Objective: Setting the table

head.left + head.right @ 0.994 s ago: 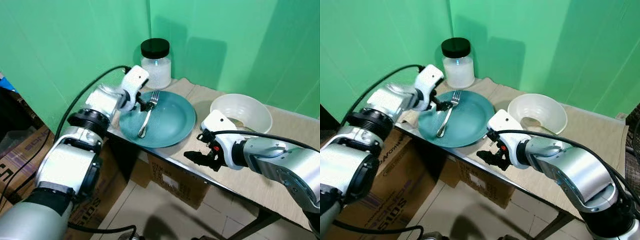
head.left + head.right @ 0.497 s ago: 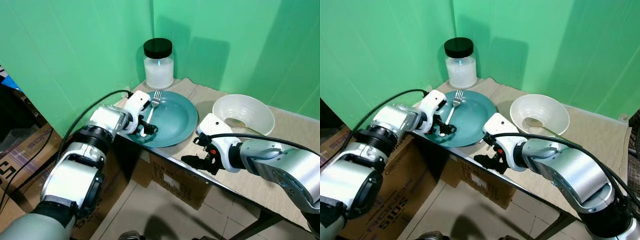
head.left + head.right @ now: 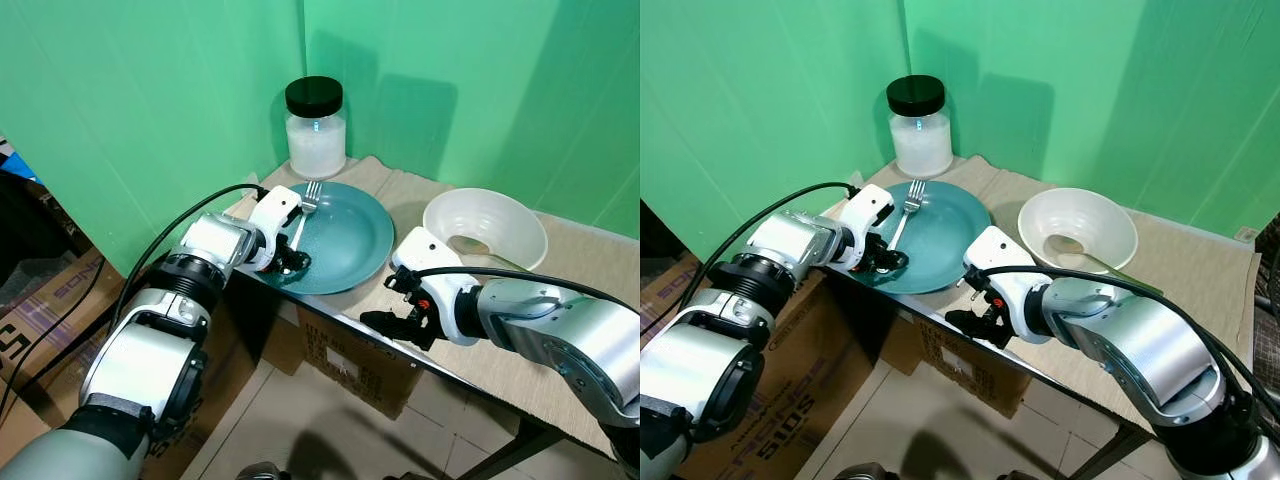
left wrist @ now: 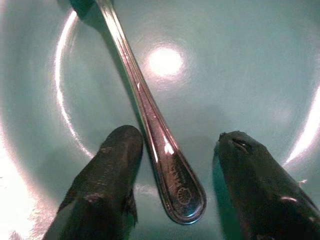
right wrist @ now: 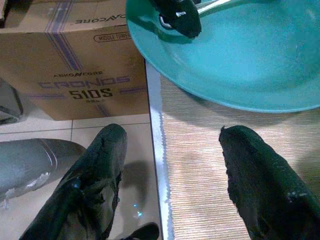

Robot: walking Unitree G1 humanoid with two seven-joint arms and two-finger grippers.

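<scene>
A table [image 3: 560, 370] covered by a beige woven mat runs from frame centre to the lower right in the eye views, against a green backdrop. On it, the teal plate [image 3: 350, 240] sits mid-frame at the table's corner, the white bowl [image 3: 485, 228] to its right, a spoon inside it. A black-lidded jar [image 3: 315, 115] stands above the plate.

The fork [image 3: 303, 208] lies on the plate's left part, tines toward the jar. The left gripper [image 3: 288, 262] rests at the plate's near-left rim; its wrist view reveals its fingers apart, straddling the fork's handle end without gripping it.

The right gripper [image 3: 392, 322] hovers at the table's front edge below the plate, fingers spread; its wrist view adds a cardboard box [image 5: 75, 75] on the tiled floor.
</scene>
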